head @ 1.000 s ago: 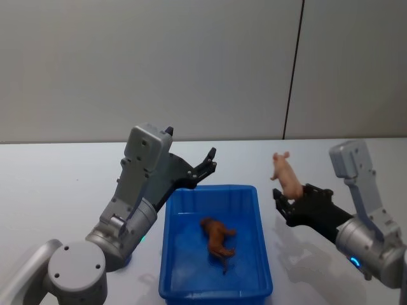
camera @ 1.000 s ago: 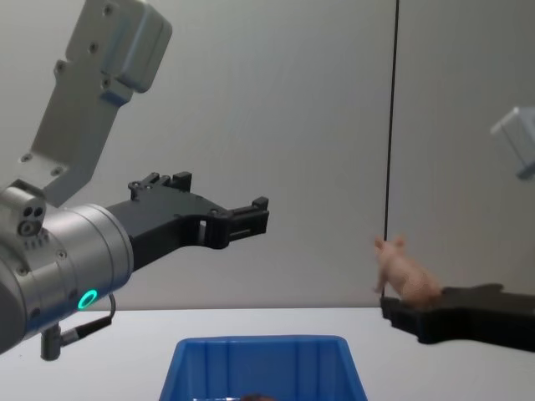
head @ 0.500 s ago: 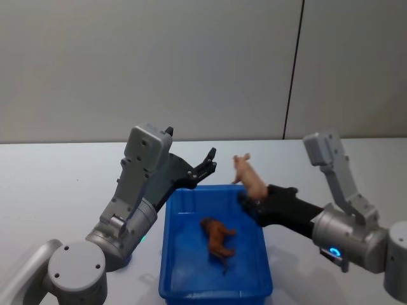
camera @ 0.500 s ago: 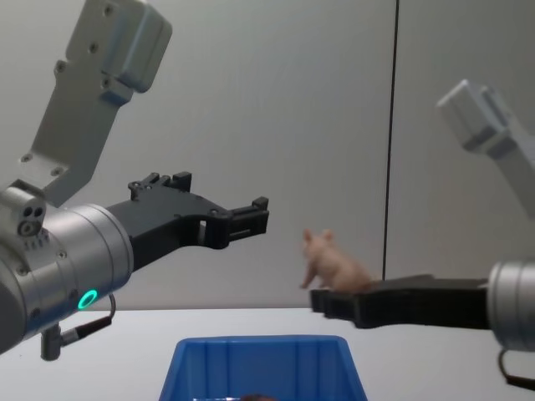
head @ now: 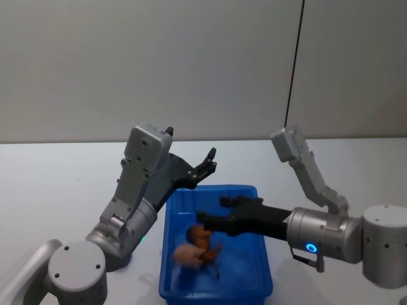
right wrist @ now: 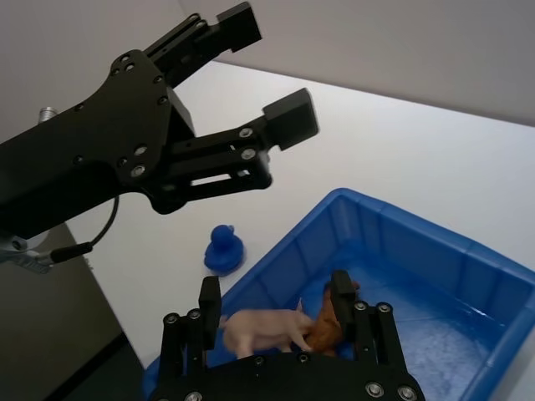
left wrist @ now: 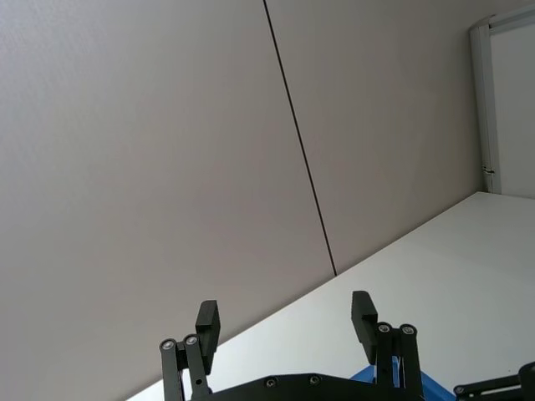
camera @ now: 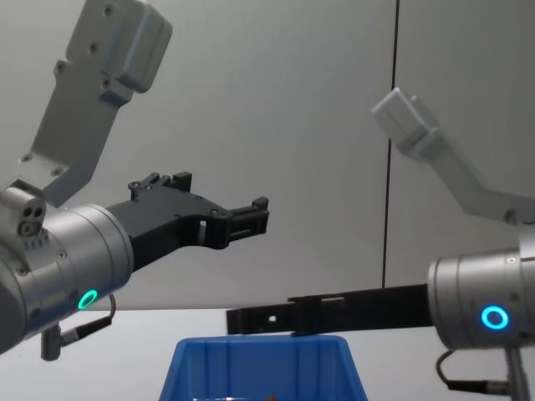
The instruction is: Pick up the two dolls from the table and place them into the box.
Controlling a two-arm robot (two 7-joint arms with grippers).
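Observation:
The blue box [head: 261,254] stands on the white table [head: 57,178] in front of me. The brown doll [head: 203,237] lies inside it. The pale pink doll [head: 186,254] is blurred, low in the box beside the brown one and free of any gripper. My right gripper [head: 213,210] hovers open over the box; the right wrist view has the pink doll [right wrist: 261,327] and the brown doll [right wrist: 328,322] just beneath its fingers [right wrist: 209,302]. My left gripper [head: 207,162] hangs open and empty above the box's far left corner.
A small blue knob-like object [right wrist: 224,249] sits on the table just outside the box's left side, under my left gripper [right wrist: 263,71]. A grey wall with a dark vertical seam [head: 292,89] rises behind the table. White tabletop stretches left and right of the box.
My right gripper has swung left from beside the box to above it. It has opened and let go of the pink doll, which has dropped into the box. The left arm has stayed still.

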